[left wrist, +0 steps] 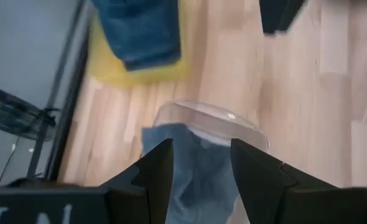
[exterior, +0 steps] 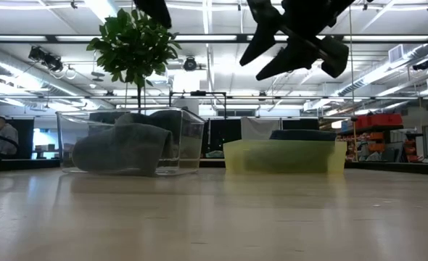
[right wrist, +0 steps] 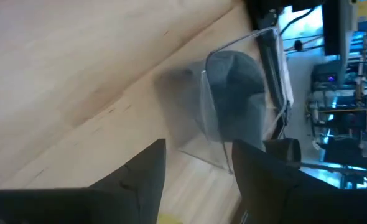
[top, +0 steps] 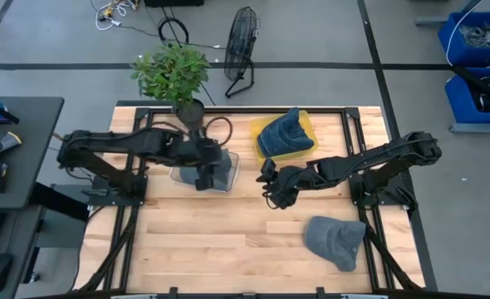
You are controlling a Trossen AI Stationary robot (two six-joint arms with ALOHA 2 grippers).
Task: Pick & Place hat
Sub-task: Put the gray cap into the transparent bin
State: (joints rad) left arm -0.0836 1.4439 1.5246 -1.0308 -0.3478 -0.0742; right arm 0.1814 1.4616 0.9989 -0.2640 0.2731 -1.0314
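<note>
A grey-blue hat (exterior: 120, 148) lies in a clear container (top: 228, 176). A dark blue hat (top: 285, 133) rests on a yellow tray (top: 305, 123). A third, grey hat (top: 336, 239) lies flat on the table near its right near corner. My left gripper (left wrist: 201, 146) is open and hovers high above the clear container and its hat (left wrist: 196, 180). My right gripper (top: 270, 187) is open and empty, raised over the table's middle, pointing toward the clear container (right wrist: 233, 93).
A potted plant (top: 174, 75) stands at the far edge behind the clear container. Bare wood (top: 228, 241) stretches across the near half of the table, left of the grey hat. A fan (top: 241, 50) stands on the floor beyond the table.
</note>
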